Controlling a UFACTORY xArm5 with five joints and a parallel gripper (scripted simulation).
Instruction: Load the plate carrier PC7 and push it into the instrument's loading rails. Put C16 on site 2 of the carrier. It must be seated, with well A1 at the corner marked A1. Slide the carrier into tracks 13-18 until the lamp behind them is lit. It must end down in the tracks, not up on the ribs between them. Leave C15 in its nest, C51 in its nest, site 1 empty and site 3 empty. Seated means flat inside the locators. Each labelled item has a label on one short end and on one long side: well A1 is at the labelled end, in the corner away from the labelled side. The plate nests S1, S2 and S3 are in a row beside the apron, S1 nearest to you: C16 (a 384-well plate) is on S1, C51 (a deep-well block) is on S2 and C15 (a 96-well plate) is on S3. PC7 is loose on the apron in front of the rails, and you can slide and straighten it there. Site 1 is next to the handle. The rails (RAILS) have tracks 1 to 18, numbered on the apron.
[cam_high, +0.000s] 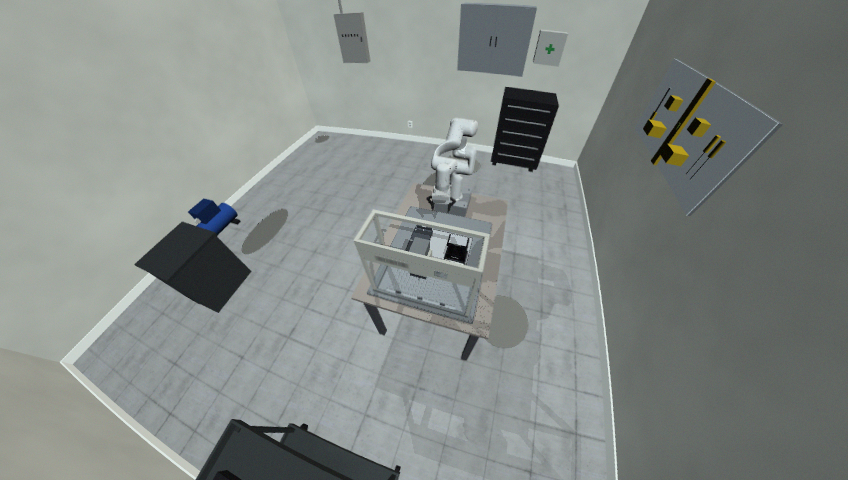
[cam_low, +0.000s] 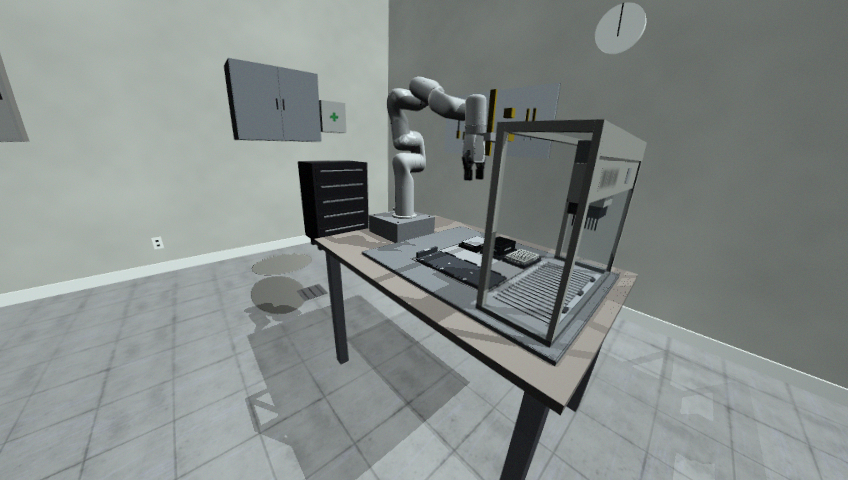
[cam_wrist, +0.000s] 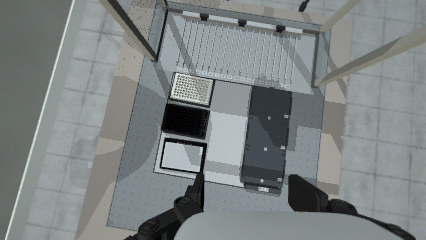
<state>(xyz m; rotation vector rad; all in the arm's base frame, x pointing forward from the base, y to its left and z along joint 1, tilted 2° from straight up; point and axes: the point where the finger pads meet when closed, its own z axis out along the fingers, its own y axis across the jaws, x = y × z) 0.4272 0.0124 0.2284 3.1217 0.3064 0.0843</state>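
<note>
We have the hand (cam_high: 440, 205) (cam_low: 473, 177) (cam_wrist: 245, 188) wide open with nothing between its fingers, high above the bench and pointing down, which we take as a survey before fetching C16. That plate, C16 (cam_high: 458, 238) (cam_low: 474, 242) (cam_wrist: 182, 156), lies below the hand, just past the left-hand finger in the wrist view, in the nest nearest the arm. The carrier PC7 (cam_high: 419, 236) (cam_low: 458, 267) (cam_wrist: 265, 132) lies below and ahead of the gap between the fingers, handle towards us and far end at the rails (cam_low: 541, 288) (cam_wrist: 235, 47) — presumably so that one push can send it in once loaded. Its sites look empty; we cannot read the track numbers or the A1 marks.

Beyond C16 sit C51 (cam_high: 456, 252) (cam_low: 504, 242) (cam_wrist: 186, 120), then C15 (cam_low: 523, 256) (cam_wrist: 191, 89). C51 is close enough for a spread finger to catch — so we should descend squarely. Farther ahead, the instrument's frame (cam_high: 423, 264) (cam_low: 493, 208) (cam_wrist: 367, 57) could hinder the arm during the push
</note>
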